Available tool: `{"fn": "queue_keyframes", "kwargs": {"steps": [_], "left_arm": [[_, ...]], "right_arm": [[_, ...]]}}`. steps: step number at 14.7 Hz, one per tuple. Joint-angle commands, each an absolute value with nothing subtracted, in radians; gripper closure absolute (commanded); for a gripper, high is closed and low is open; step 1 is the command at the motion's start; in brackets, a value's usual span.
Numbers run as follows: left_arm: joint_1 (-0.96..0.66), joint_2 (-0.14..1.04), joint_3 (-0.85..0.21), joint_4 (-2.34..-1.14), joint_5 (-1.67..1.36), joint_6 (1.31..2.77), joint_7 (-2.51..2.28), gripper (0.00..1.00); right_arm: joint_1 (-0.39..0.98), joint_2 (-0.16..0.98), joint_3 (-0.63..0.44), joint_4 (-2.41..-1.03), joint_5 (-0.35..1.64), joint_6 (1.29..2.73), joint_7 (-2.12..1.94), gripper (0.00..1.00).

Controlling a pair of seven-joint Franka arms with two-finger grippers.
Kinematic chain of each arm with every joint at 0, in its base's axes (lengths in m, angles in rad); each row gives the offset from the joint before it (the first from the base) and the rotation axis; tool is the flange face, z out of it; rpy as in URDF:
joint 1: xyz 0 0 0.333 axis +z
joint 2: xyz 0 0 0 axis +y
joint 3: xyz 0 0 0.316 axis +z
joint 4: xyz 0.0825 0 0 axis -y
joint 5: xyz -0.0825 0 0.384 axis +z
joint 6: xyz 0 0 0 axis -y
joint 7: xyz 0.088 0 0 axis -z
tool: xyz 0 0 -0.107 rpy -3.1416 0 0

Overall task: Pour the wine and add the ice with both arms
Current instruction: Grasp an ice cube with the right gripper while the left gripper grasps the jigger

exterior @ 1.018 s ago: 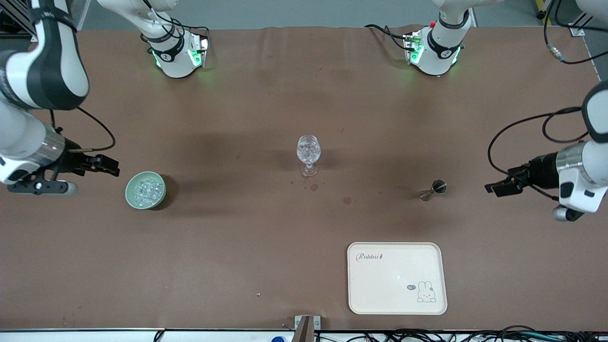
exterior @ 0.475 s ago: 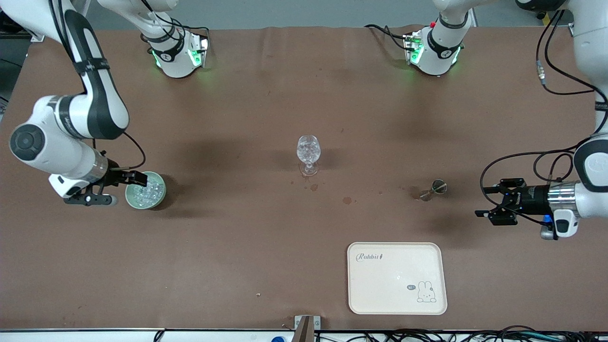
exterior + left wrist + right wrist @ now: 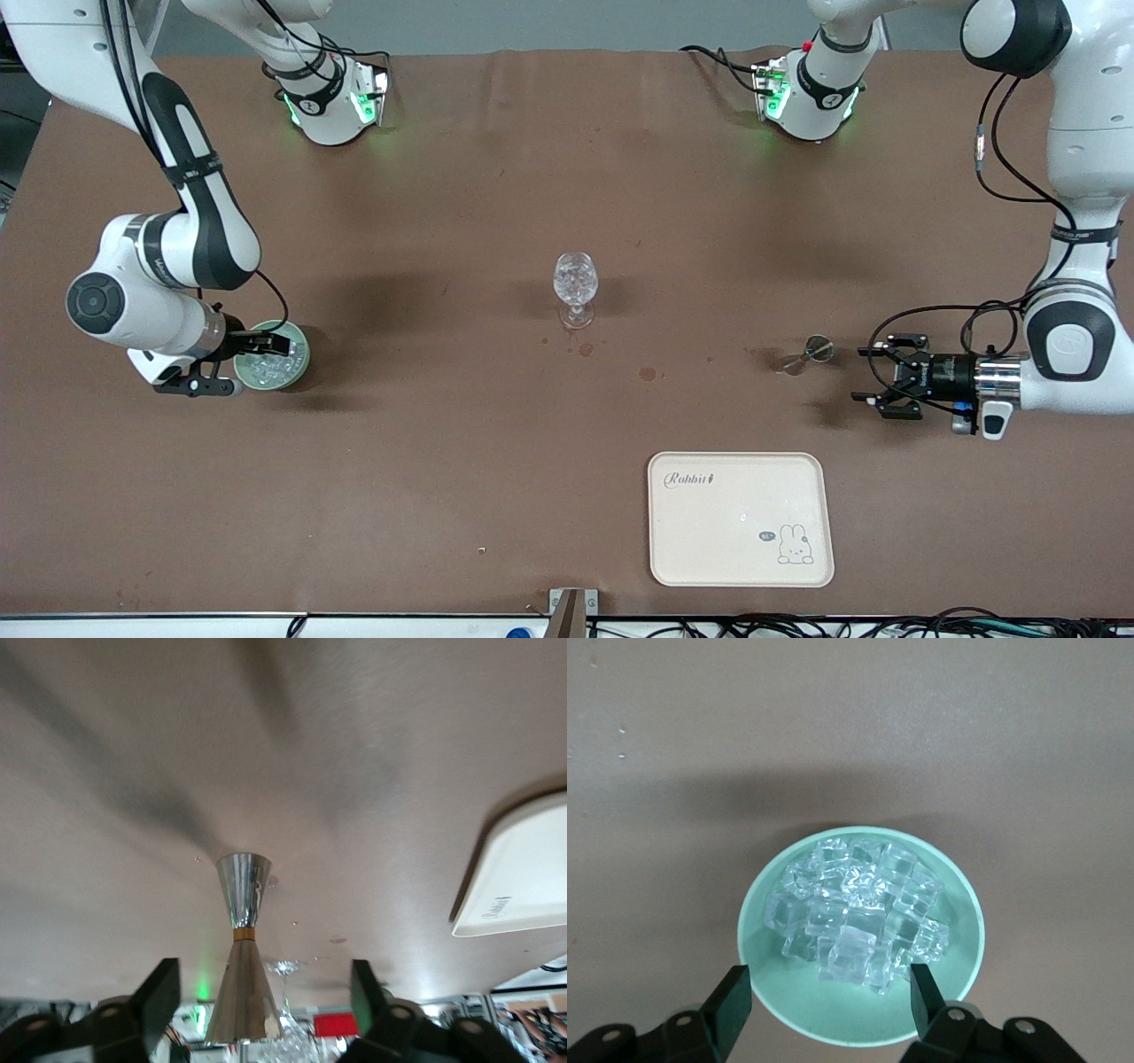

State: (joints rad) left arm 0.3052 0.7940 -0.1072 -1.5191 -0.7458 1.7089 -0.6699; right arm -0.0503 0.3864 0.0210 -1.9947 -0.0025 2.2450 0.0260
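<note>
I read "Rabbit" on tray; brown table. Right gripper spread over ice, left gripper spread nr jigger; both empty.

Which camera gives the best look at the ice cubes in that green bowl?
The right wrist view: it looks straight down into the pale green bowl, so each clear ice cube in the pile shows separately. The front view shows the ice only as a small glassy patch, partly covered by the right claw. The left wrist view shows none.
</note>
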Motion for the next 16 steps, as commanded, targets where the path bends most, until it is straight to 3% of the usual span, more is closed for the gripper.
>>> {"fn": "queue_keyframes", "kwargs": {"steps": [1, 9, 16], "left_arm": [[0.319, 0.825, -0.114, -1.536, -0.811, 1.680, -0.704, 0.19], [0.325, 0.884, -0.115, -1.546, -0.865, 1.626, -0.697, 0.26], [0.322, 0.913, -0.117, -1.568, -0.917, 1.614, -0.618, 0.26]], "right_arm": [[-0.063, 0.377, 0.031, -2.049, -0.006, 2.299, 0.032, 0.24], [-0.060, 0.397, 0.031, -2.059, -0.006, 2.312, 0.066, 0.36], [-0.064, 0.413, 0.031, -2.057, -0.006, 2.339, 0.067, 0.42]]}}
